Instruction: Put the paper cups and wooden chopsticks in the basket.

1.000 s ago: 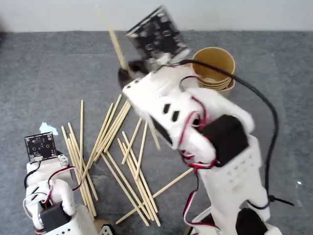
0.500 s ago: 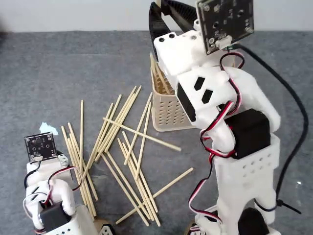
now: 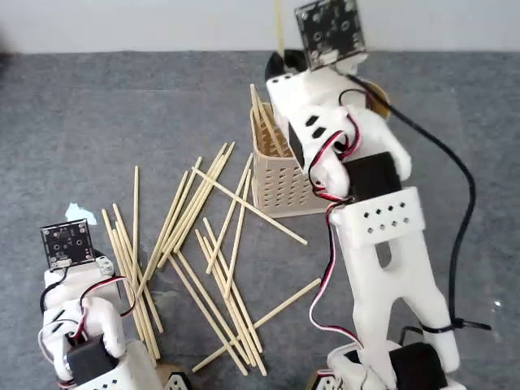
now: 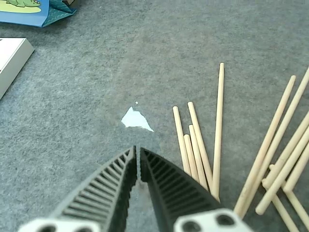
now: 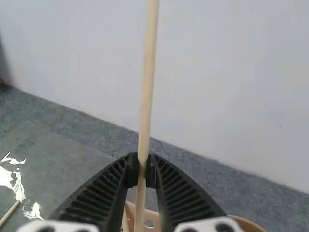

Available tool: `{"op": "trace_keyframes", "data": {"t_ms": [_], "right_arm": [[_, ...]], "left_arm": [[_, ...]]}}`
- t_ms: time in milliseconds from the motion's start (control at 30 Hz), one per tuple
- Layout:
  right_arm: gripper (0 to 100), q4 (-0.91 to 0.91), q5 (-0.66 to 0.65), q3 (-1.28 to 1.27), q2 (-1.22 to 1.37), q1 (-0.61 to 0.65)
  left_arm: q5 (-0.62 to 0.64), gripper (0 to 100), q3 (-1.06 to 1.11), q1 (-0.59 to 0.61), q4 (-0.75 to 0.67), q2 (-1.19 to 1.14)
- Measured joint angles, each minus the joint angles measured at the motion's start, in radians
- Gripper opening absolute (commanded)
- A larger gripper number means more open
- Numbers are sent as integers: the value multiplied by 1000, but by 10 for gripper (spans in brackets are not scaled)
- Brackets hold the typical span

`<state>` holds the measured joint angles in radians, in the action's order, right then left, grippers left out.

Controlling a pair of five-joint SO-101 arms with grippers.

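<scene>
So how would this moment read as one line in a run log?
right gripper: shut on chopstick, over basket | left gripper: shut, empty | loose chopsticks: on table

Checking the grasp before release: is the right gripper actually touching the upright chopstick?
Touching. The right wrist view shows the right gripper shut on the chopstick, with both jaws pressed against its sides.

The black ribbed gripper clamps a pale round wooden chopstick upright before a plain white wall, above the grey carpeted surface.
</scene>
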<state>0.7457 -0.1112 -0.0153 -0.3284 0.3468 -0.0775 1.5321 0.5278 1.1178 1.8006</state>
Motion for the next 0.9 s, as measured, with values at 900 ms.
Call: {"op": "trace_keyframes", "data": {"t_ms": [900], "right_arm": [[144, 430, 0, -130, -192, 199]], "left_arm": [[0, 12, 0, 0, 0, 0]]}}
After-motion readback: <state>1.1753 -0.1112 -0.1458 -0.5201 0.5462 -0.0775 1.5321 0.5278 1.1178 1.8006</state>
